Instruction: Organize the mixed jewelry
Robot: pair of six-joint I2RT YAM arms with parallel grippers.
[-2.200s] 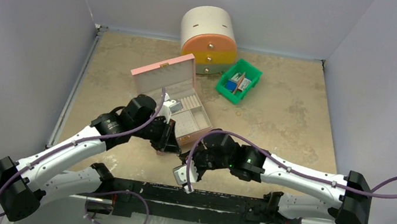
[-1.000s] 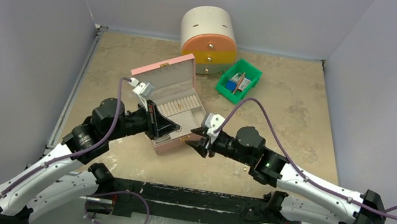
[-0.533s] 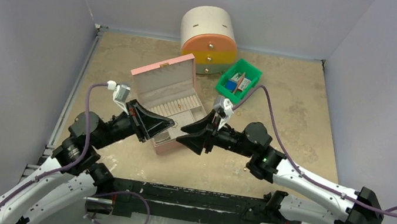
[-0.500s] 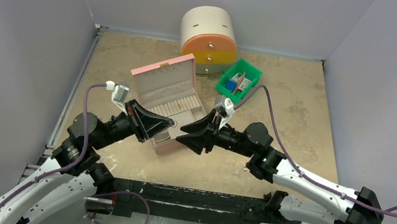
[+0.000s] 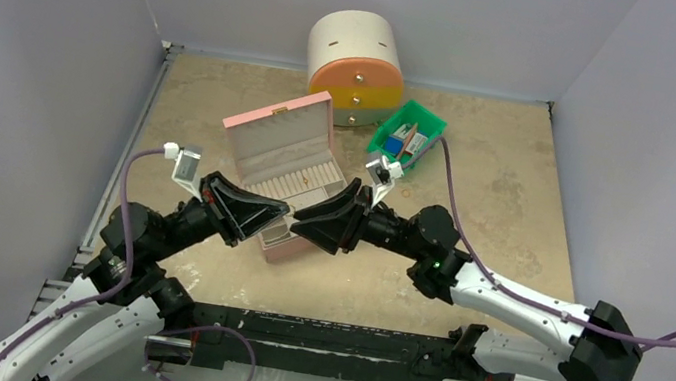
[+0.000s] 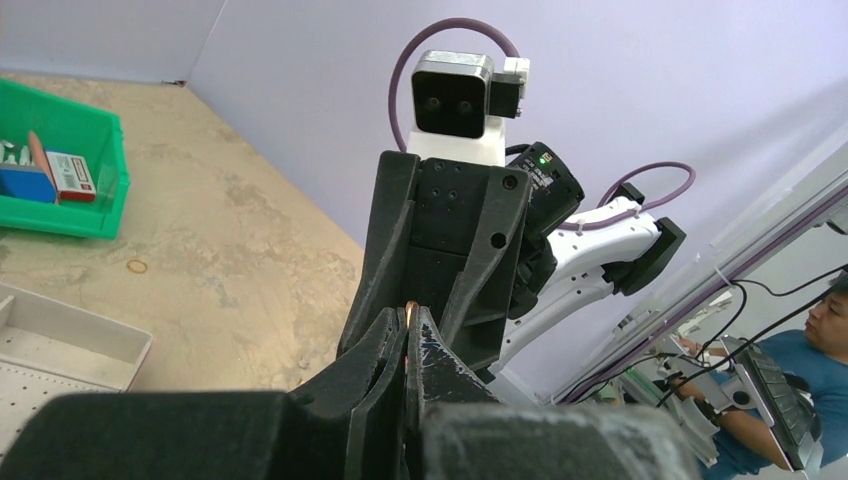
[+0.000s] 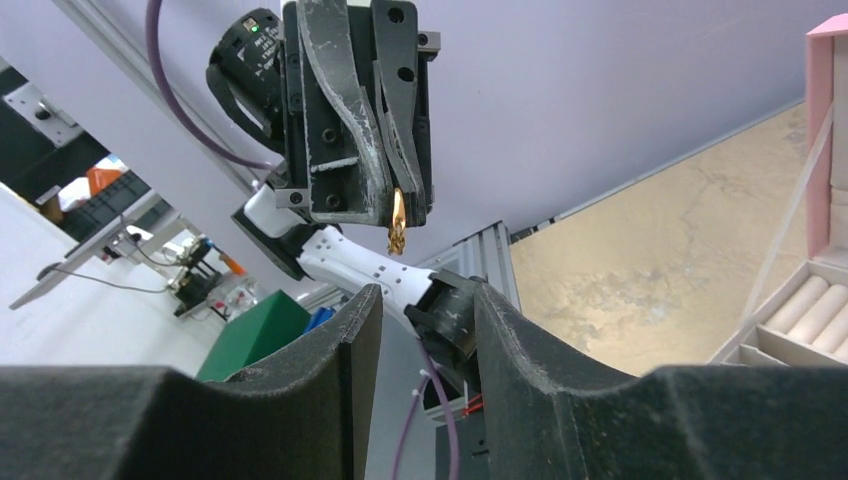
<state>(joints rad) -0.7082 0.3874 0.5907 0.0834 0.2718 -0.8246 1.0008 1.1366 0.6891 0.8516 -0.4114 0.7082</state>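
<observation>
My left gripper (image 5: 282,212) is shut on a tiny gold ring (image 6: 411,305); the ring pokes out past its tips (image 7: 397,222). It hangs in the air over the near corner of the open pink jewelry box (image 5: 275,126). My right gripper (image 5: 302,223) faces it tip to tip, a short gap away. In the right wrist view the right gripper (image 7: 425,297) stands open with nothing between its fingers, just below the ring. Another small gold ring (image 6: 137,266) lies on the table near the green bin. One more gold ring shows in the box's ring rolls.
A green bin (image 5: 418,149) of coloured items stands behind the right arm, and a round drawer unit (image 5: 354,67) at the back wall. The box's white tray (image 6: 60,350) and ring rolls (image 7: 810,310) lie below the grippers. Walls close both sides.
Both grippers have risen off the table and turned to face each other. The left wrist drew back to the left, and the right gripper closed in on the left one's tips.
</observation>
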